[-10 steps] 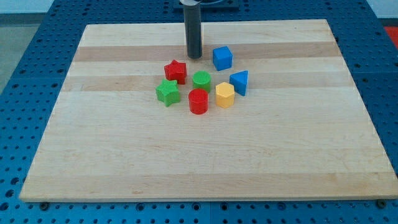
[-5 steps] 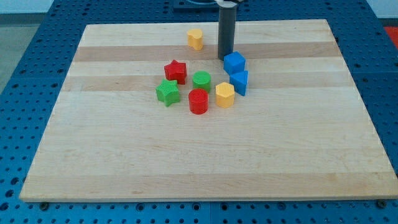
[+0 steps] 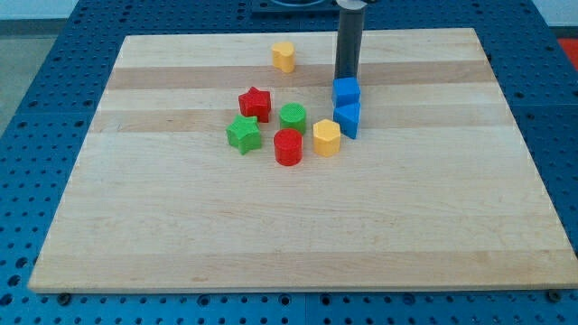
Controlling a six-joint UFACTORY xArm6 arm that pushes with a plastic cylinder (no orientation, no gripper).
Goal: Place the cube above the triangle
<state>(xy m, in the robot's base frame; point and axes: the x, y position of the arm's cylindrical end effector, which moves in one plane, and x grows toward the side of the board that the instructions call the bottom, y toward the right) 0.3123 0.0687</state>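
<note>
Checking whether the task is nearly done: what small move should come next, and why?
Probably back my tip off toward the view's top. The cube already sits directly above the triangle, seemingly touching it, and my tip is right behind the cube, so pushing further might shove both.

A pale wooden tabletop (image 3: 271, 235) fills most of the view, its boards running left to right with grain lines and slightly darker strips showing. It rests on a blue surface (image 3: 36, 108) dotted with regular rows of small holes, visible along the left, right and near edges. Light is even and soft. At the far left corner a strip of light grey floor (image 3: 27, 11) shows.
</note>
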